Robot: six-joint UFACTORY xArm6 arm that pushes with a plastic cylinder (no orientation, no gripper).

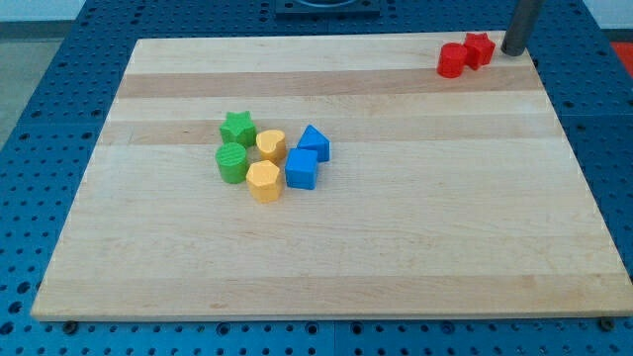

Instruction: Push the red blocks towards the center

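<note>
Two red blocks, a red cylinder (452, 61) and a red star-like block (480, 48), touch each other near the bench's (396, 247) top right corner. My tip (514, 51) stands just right of them; no gripper exists to report. Green, yellow and blue blocks cluster left of center.

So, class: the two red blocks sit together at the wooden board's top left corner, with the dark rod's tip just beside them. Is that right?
Not quite. The two red blocks sit together at the wooden board's top right corner, not the top left, as the camera view shows. The rest holds: my tip of the dark rod is just beside them, on their right.
</note>
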